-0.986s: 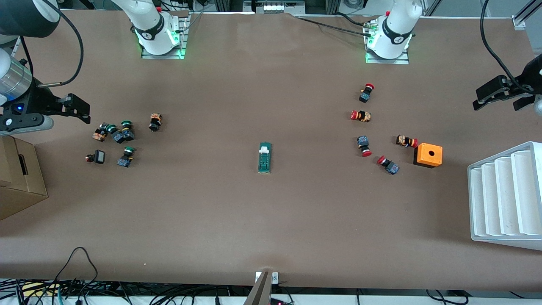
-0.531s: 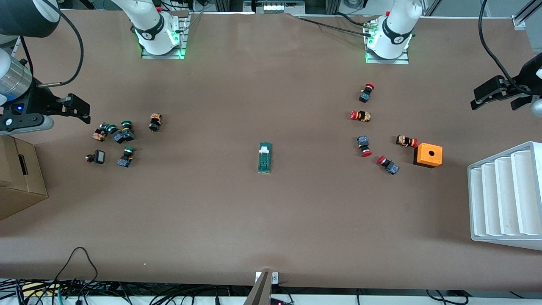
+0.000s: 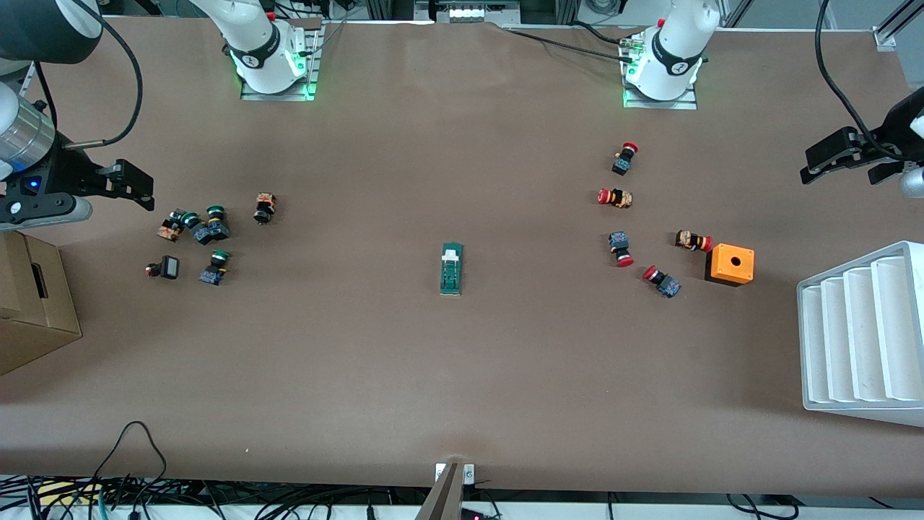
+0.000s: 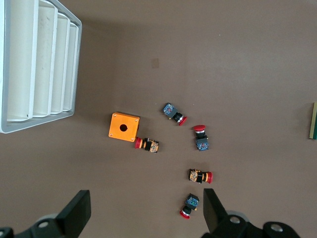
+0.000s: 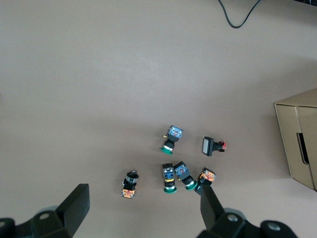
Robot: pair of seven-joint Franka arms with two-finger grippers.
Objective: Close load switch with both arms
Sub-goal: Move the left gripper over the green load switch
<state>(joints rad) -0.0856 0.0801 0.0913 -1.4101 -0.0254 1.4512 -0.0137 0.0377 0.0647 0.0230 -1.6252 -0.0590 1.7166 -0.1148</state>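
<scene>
The load switch [image 3: 451, 269], a narrow green block with a white tab at its end farther from the front camera, lies flat mid-table. Only its edge shows in the left wrist view [image 4: 313, 120]. My left gripper [image 3: 843, 167] hangs open and empty in the air at the left arm's end of the table, over bare table beside the red-capped buttons; its open jaws show in the left wrist view [image 4: 146, 213]. My right gripper [image 3: 133, 189] hangs open and empty over the right arm's end, above the green-capped buttons [image 5: 173, 173]. Both are well apart from the switch.
Several red-capped push buttons [image 3: 621, 248] and an orange box with a hole [image 3: 730, 264] lie toward the left arm's end, with a white ribbed tray [image 3: 859, 336] at the table edge. Green-capped buttons [image 3: 206, 231] and a cardboard box [image 3: 32, 307] are at the right arm's end.
My left gripper has shifted slightly toward the table's middle. The right gripper and the load switch have not moved.
</scene>
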